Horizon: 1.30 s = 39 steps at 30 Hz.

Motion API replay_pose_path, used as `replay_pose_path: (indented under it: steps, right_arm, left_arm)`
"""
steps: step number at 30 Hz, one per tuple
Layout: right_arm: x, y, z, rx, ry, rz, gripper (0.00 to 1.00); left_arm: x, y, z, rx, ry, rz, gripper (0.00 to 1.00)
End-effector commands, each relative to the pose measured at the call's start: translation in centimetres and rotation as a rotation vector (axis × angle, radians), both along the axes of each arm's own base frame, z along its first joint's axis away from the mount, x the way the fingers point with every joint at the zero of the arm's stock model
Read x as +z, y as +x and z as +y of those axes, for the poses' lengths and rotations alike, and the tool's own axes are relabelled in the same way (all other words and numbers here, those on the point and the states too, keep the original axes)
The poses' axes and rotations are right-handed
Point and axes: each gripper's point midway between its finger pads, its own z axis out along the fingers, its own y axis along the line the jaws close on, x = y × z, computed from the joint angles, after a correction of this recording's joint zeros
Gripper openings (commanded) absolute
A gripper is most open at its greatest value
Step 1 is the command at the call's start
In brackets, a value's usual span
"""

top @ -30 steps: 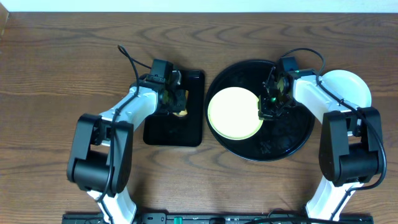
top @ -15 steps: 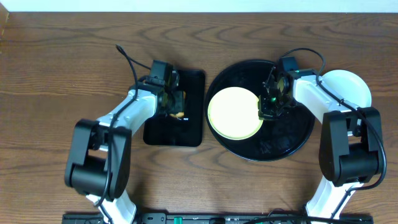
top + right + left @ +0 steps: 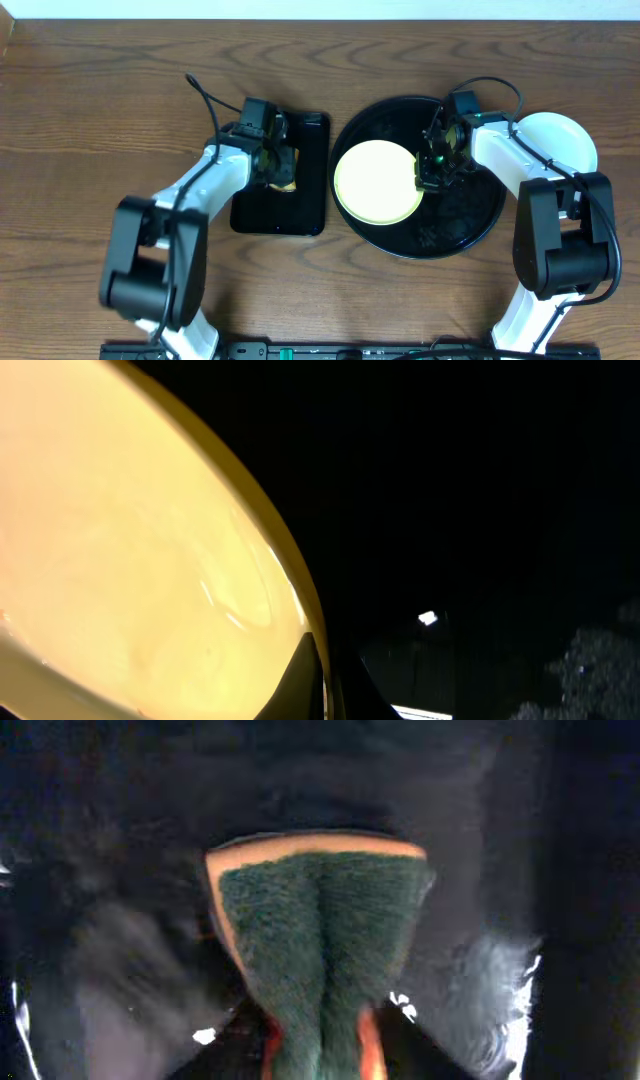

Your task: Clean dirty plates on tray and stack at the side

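A pale yellow plate point(image 3: 377, 182) lies on the left half of the round black tray point(image 3: 470, 215). My right gripper point(image 3: 427, 182) is shut on the plate's right rim; in the right wrist view the rim point(image 3: 300, 600) runs between the fingers point(image 3: 326, 680). A pale mint plate point(image 3: 563, 140) sits on the table to the right of the tray, partly under the right arm. My left gripper point(image 3: 283, 172) is opening around a green-and-orange sponge point(image 3: 320, 935), still between the fingers point(image 3: 318, 1055), over the rectangular black tray point(image 3: 280, 205).
The rectangular black tray sits left of the round tray, with a narrow gap between them. Bare wooden table point(image 3: 90, 120) surrounds both. A black bar point(image 3: 340, 351) runs along the front edge.
The left arm has shifted slightly over the rectangular tray, its gripper now opening around the sponge. The right arm and yellow plate have not moved.
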Motion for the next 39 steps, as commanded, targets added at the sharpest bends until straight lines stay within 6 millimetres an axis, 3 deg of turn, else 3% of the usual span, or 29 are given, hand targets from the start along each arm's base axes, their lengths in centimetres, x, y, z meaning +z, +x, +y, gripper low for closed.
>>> replay_pose_path:
  steps: [1,7,14,21,22,31,34,39]
  right_arm:
    - [-1.1,0.4,0.0,0.005,-0.040,-0.025,0.01]
    - [-0.4,2.2,0.1,0.003,-0.004,-0.098,0.01]
    - [3.7,4.5,-1.4,0.018,0.012,-0.257,0.01]
    - [10.3,5.7,-4.6,0.103,-0.184,-0.487,0.01]
    - [12.1,5.8,-5.4,0.111,-0.250,-0.539,0.01]
    - [18.3,5.6,-9.8,0.133,-0.731,-0.676,0.01]
    - [19.3,5.4,-9.7,0.137,-0.829,-0.695,0.01]
    - [21.4,5.1,-7.1,0.212,-0.990,-0.762,0.01]
  left_arm:
    - [4.7,0.7,0.0,0.000,-0.020,-0.116,0.59]
    - [6.9,-0.1,0.2,0.000,-0.025,-0.138,0.61]
    - [6.6,-0.9,0.4,0.000,-0.017,-0.105,0.62]
    - [6.6,-0.8,0.4,0.000,-0.018,-0.108,0.62]
    - [6.6,-0.8,0.4,0.000,-0.018,-0.108,0.62]
    - [6.7,-0.7,0.3,0.000,-0.018,-0.111,0.62]
    - [6.7,-0.7,0.3,0.000,-0.019,-0.112,0.62]
    - [6.7,-0.7,0.3,0.000,-0.019,-0.112,0.62]
